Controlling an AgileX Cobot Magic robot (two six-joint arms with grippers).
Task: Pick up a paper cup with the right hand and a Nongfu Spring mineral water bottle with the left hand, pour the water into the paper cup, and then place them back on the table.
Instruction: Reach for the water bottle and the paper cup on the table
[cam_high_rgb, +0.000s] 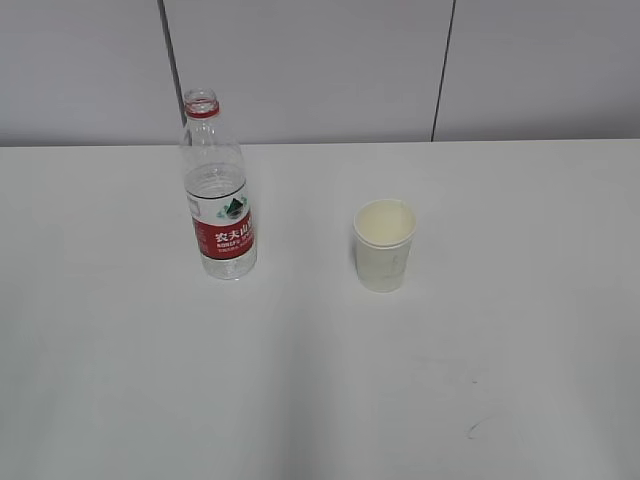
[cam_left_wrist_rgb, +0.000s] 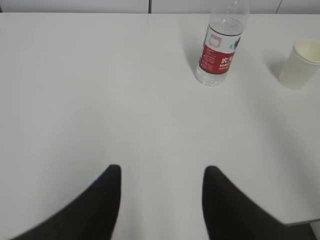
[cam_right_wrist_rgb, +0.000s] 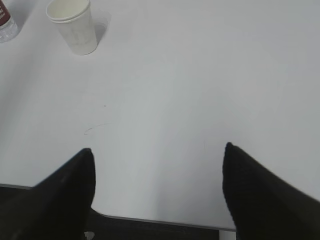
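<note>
The Nongfu Spring mineral water bottle (cam_high_rgb: 218, 190) stands upright and uncapped on the white table (cam_high_rgb: 320, 380), left of centre, with some water in it. The cream paper cup (cam_high_rgb: 384, 245) stands upright to its right, apart from it. No arm shows in the exterior view. In the left wrist view my left gripper (cam_left_wrist_rgb: 162, 170) hangs open over bare table, with the bottle (cam_left_wrist_rgb: 220, 50) far ahead and the cup (cam_left_wrist_rgb: 301, 64) at the right edge. My right gripper (cam_right_wrist_rgb: 157, 147) is wide open near the table's front edge, the cup (cam_right_wrist_rgb: 75, 25) far ahead to its left.
A grey panelled wall (cam_high_rgb: 320, 60) rises behind the table. A faint pen-like mark (cam_high_rgb: 472, 430) lies on the tabletop at the front right. The table's front edge (cam_right_wrist_rgb: 160, 220) runs just below the right gripper.
</note>
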